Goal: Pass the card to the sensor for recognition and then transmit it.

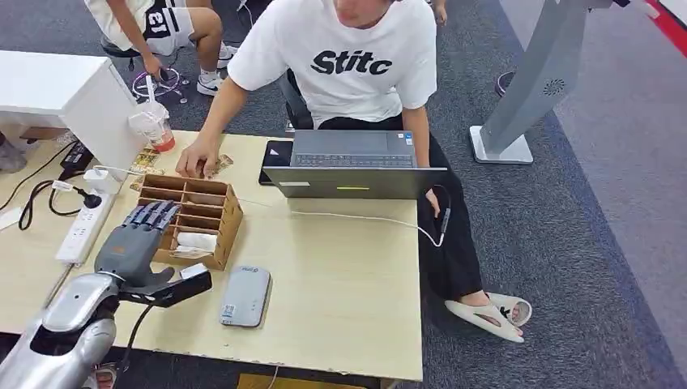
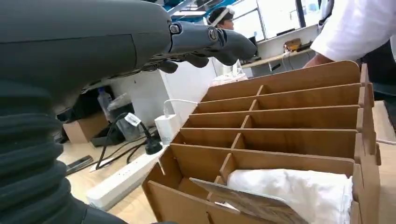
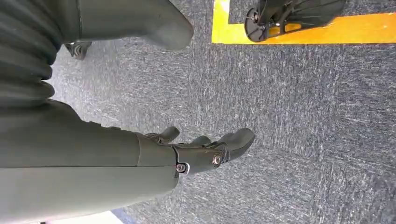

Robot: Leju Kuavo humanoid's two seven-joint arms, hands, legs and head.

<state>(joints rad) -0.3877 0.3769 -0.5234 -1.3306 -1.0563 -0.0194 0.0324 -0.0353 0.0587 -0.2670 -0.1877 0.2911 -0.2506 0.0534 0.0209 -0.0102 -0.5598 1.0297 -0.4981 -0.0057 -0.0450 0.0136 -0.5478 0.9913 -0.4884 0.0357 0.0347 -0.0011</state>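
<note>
A wooden slotted organizer (image 1: 212,212) stands on the table's left side. In its nearest compartment a patterned card (image 2: 250,204) leans against a white wad (image 2: 299,191); the head view shows the card (image 1: 189,254) as a pale sliver. My left hand (image 1: 134,237) hovers over the organizer's near left corner with its fingers (image 2: 210,39) stretched out above the slots and its thumb spread toward the sensor, holding nothing. The grey flat sensor (image 1: 245,296) lies on the table just right of that hand. My right hand (image 3: 201,151) hangs over the carpet, fingers loosely apart and empty.
A person in a white T-shirt sits behind the table, one hand (image 1: 197,162) resting on cards beyond the organizer. An open laptop (image 1: 352,166) with a white cable (image 1: 364,219) is at the back. A power strip (image 1: 81,231) and a cup (image 1: 154,130) stand left.
</note>
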